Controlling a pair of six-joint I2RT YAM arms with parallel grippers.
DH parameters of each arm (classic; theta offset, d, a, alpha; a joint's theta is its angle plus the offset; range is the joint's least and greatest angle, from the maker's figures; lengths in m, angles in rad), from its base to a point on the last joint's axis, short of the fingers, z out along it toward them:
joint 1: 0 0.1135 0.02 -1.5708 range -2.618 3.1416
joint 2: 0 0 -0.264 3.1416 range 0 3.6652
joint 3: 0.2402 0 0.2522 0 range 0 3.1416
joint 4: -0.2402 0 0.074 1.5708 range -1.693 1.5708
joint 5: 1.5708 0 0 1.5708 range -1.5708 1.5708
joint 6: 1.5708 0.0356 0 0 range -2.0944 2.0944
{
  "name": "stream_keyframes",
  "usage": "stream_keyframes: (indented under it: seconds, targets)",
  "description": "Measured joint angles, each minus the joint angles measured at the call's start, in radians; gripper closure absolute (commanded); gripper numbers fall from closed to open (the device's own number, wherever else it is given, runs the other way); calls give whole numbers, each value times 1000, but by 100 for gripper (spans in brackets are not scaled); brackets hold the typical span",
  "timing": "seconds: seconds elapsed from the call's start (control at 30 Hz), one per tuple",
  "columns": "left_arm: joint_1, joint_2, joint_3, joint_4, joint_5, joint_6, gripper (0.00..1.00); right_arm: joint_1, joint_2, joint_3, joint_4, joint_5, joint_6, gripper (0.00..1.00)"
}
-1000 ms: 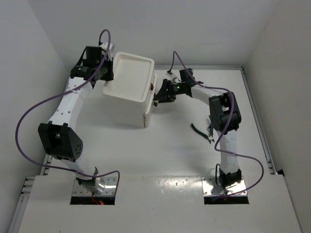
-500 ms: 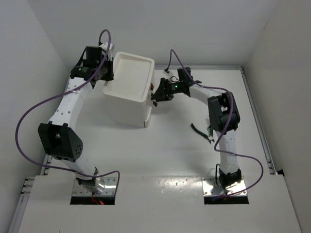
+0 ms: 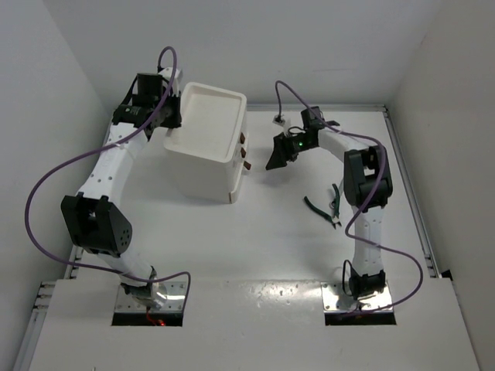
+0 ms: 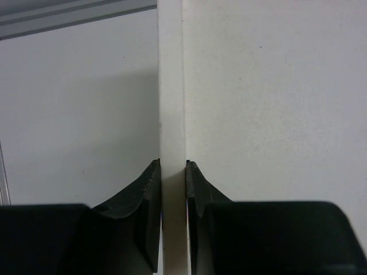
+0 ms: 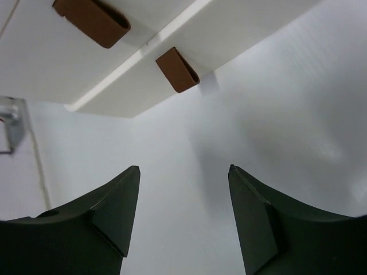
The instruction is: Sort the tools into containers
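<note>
Pinching the drawer unit (image 3: 203,147) rim was the left gripper (image 4: 172,172) | right gripper (image 5: 183,172) held fingers wide, near the drawer handles (image 5: 178,70), not touching.

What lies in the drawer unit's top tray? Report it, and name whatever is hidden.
No tool shows in the top tray; its white floor is bare. The left gripper is shut on its rim. The drawers below are closed, so their contents cannot be seen.

Your left arm stretches along the left edge toward the far-left corner, and the left gripper (image 4: 172,166) is pinched tight on the rim of the drawer unit (image 4: 171,86). Your right arm rises near the right edge, its forearm angled toward the middle of the far edge. The right gripper (image 5: 183,172) is spread wide.
</note>
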Motion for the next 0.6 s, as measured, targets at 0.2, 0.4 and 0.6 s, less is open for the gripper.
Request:
stream_keyframes:
  seconds: [0.2,0.4,0.6]
  targets:
    - [0,2,1,1,1,0,100,61,-11,-63,60,31,-204,35]
    - [0,5,4,1,5,0,100,122,-18,-148,236,103,-280,34]
    - [0,8,6,2,9,1,100,142,-19,-197,399,168,-299,34]
